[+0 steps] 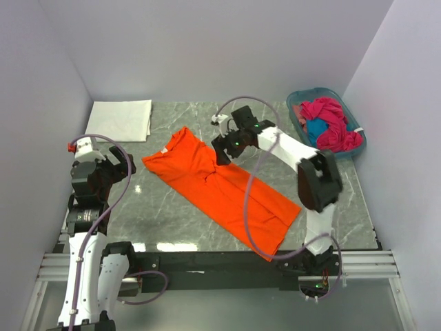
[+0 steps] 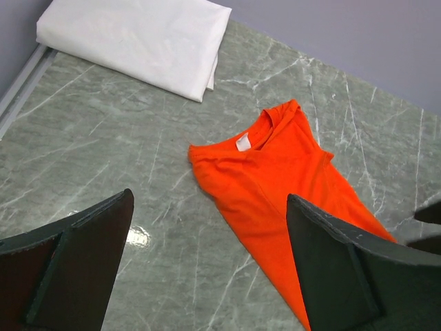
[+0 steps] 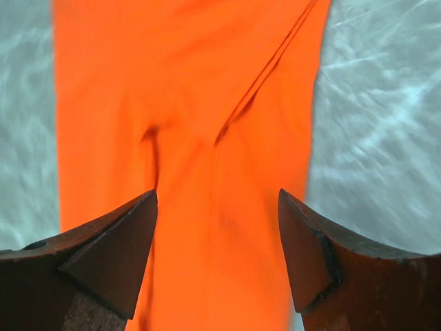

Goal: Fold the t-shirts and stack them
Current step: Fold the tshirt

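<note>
Spreading diagonally across the middle of the marble counter (image 1: 172, 231), the orange t-shirt (image 1: 220, 189) lies flat. A folded white t-shirt (image 1: 120, 119) sits upper left; the teal basket (image 1: 298, 118), upper right, holds a magenta t-shirt (image 1: 332, 118). Above the orange cloth the right claw (image 3: 217, 227) hovers, apart and empty; the left claw (image 2: 210, 262), at left, gapes wide

The orange t-shirt (image 1: 200, 176) (image 2: 275, 179) (image 3: 186, 103) lies flat in the middle of the marble table (image 1: 158, 221), folded lengthwise into a long strip running diagonally, collar end (white tag showing) toward the far left. A white t-shirt (image 1: 120, 118) (image 2: 138, 41) sits neatly folded at the far left corner. Crumpled magenta (image 1: 331, 121) and blue (image 1: 317, 129) t-shirts fill the teal basket (image 1: 310, 92).
</note>
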You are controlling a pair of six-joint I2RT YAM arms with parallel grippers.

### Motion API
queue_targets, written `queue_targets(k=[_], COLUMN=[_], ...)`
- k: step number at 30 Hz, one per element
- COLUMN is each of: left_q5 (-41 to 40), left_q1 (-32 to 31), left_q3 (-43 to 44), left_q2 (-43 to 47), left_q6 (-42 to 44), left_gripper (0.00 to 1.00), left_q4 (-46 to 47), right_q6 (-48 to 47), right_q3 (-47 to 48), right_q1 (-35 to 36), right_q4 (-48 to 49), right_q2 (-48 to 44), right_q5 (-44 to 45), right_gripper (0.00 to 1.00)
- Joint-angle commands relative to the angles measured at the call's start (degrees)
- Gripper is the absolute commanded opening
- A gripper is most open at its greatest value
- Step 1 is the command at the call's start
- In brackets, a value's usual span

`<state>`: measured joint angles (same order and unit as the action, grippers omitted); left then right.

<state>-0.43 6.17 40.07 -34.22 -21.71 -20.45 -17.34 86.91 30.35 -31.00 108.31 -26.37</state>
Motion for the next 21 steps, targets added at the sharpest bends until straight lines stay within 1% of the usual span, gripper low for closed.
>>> queue_targets(k=[1,3,6,9,14,21], left_q5=[0.87,0.95,0.87,1.04,1.39,1.92], left_q1=[-0.02,-0.11,-0.02,-0.02,-0.02,-0.02], left_q3=[0.09,0.0,0.09,0.0,0.18,0.09], left_q2=[-0.24,-0.41,-0.85,-1.11,-1.55,-1.55], left_q6=[0.62,0.53,0.53,0.53,0.53,0.53], left_gripper=[0.98,0.98,0.98,0.97,0.97,0.96], left_q4=[1.64,1.73,1.73,1.64,1.73,1.81], right_q6=[14.34,19.43,23.23,23.15,22.0,23.41], right_q3=[7.9,11.85,12.75,13.37,14.51,21.17], right_q1=[-0.37,-1.87,-3.1,-3.36,-3.28,-3.37], right_q4=[-0.63,-0.29,3.75,5.34,4.46,1.3], right_q2=[9.88,14.01,16.05,17.1,19.3,25.53], right_q5=[-2.54,-3.68,-3.78,-2.55,-2.72,-5.7], right_gripper=[0.77,0.77,0.77,0.77,0.77,0.73])
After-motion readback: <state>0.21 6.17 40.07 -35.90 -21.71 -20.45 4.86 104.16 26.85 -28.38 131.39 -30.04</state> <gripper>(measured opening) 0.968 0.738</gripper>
